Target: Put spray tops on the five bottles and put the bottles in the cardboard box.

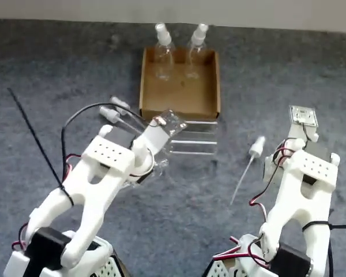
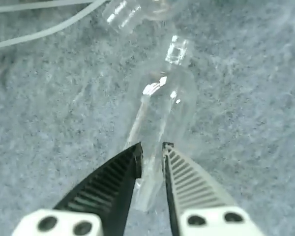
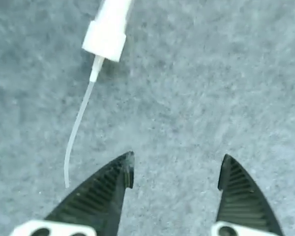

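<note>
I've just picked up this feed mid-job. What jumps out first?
At the far side, the cardboard box has two capped bottles standing at its far wall. Just in front of it, the left gripper is shut above an uncapped clear bottle. The right gripper hangs open beside a loose spray top with its long tube.

- Cardboard box [image 1: 143, 86] at far centre of grey tabletop [image 1: 57, 69].
- Two capped bottles [image 1: 163, 49] upright against box's far wall.
- Left gripper [image 1: 160, 131] just near of box, clear bottle [image 1: 174, 122] at its tip.
- More clear bottles [image 1: 193, 143] lying beside it.
- Two spray tops [image 1: 116, 109] left of box.
- Single spray top [image 1: 255, 147] with tube, just left of right arm [image 1: 305, 179].
</note>
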Robot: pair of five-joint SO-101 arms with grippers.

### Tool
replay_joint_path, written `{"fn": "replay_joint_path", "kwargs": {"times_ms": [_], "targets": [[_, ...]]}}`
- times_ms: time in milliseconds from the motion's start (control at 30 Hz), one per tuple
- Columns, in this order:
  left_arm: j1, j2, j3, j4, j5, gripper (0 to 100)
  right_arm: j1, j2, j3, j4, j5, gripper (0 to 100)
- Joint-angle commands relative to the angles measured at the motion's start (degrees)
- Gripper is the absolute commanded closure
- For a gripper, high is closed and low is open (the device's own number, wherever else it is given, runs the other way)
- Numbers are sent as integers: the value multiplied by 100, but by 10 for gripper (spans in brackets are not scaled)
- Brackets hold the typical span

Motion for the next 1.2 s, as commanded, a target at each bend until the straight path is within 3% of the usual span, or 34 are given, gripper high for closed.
{"fn": "replay_joint_path", "kwargs": {"times_ms": [0,300,433,567,767,1167], "targets": [[40,-514,-110,-62,70,965,57,-224,-382,163,-44,760],[444,-681,-1640,712,97,964,251,-646,-365,171,-44,760],[980,-356,-2070,651,97,964,1367,-1429,-338,110,53,760],[1727,532,-2651,255,440,960,2686,-1868,-198,-470,897,760],[2633,2387,-4004,-422,571,819,3855,-1367,374,-1270,1433,760],[2993,5332,-7521,-668,1073,803,4084,-1059,1349,-2149,1653,760]]}}
